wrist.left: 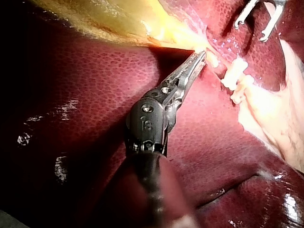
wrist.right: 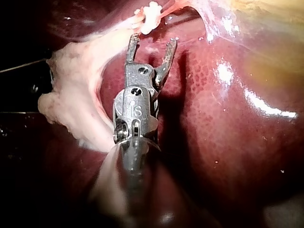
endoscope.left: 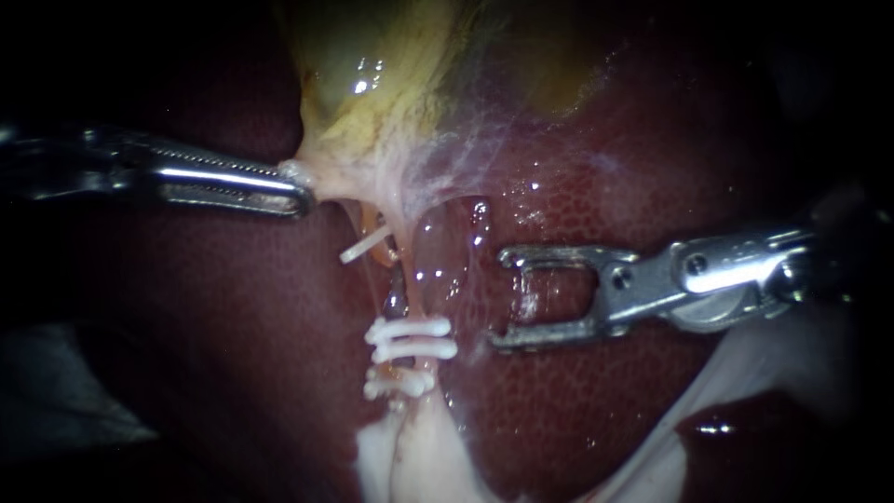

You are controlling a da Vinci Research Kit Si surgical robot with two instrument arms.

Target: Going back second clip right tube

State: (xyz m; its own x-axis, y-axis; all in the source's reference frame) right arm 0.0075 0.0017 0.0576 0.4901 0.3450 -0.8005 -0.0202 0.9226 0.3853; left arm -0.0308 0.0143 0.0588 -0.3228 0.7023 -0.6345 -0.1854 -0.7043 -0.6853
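- Endoscope view: the liver (endoscope.left: 596, 401) fills the field as a dark red bed under everything.
- The gallbladder (endoscope.left: 372, 84) lies above it, pale yellow, its neck drawn to a point toward the left.
- The left instrument (endoscope.left: 300, 191) comes in level. Its end effector is narrow and clamped on the gallbladder's neck, pinching tissue from both sides. I judge this pull keeps the tubes below taut and spread apart, so each can be reached singly.
- The right instrument (endoscope.left: 500, 298) has its end effector wide and empty, with liver showing through the gap between the jaws. It stands just beside the right tube without touching it, tips pointing at it.
- The right tube (endoscope.left: 445, 265), glossy and translucent, runs down from the neck to the clips.
- Two white clips (endoscope.left: 414, 340) sit stacked across its lower part. More white ones crowd just beneath; I cannot tell which tube those grip.
- A lone clip (endoscope.left: 363, 247) sticks out slantwise from the thinner tube alongside.
- With two clips seated and the end effector empty, the clipping looks done. Backing straight out, clear of the tube, seems to be what remains.
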